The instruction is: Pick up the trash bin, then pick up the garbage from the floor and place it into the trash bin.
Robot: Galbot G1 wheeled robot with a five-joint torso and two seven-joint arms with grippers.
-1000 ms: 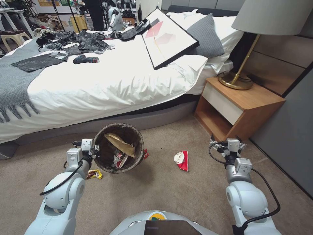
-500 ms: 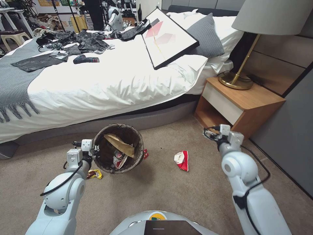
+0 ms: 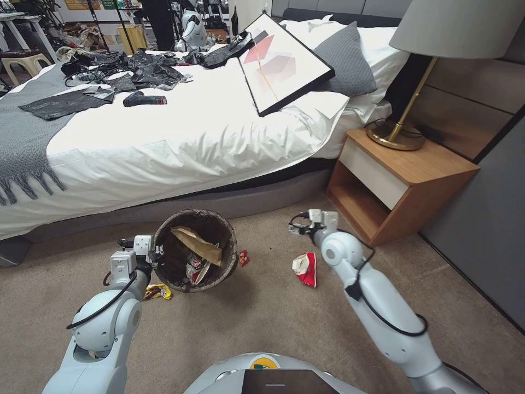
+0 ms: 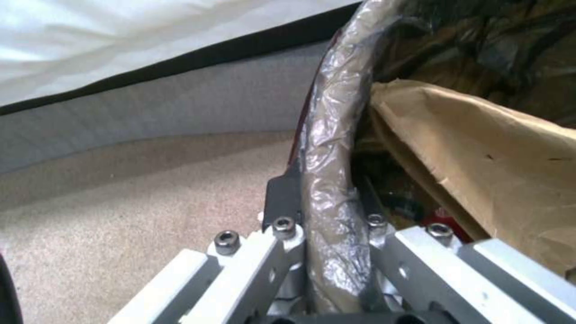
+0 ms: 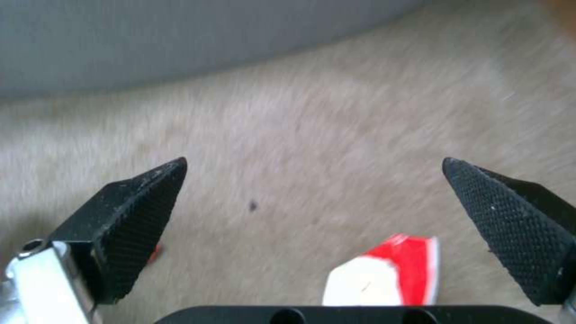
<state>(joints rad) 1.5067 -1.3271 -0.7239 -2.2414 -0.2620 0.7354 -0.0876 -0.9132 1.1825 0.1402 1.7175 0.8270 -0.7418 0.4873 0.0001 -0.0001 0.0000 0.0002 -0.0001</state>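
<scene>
Bed (image 3: 164, 137) across the back, nightstand (image 3: 399, 180) at the right, carpet (image 3: 262, 317) below. Bin (image 3: 195, 249) near the bed's base, holding tan paper (image 3: 198, 243) and other litter, its bag-wrapped rim (image 4: 330, 148) pinched by the left end effector (image 3: 155, 253). Right end effector (image 3: 298, 227) above the floor with fingers (image 5: 138, 216) spread wide, near a crushed red-and-white cup (image 3: 305, 268); yellow wrapper (image 3: 158, 291) and small red scrap (image 3: 243, 257) on the carpet beside the bin.
</scene>
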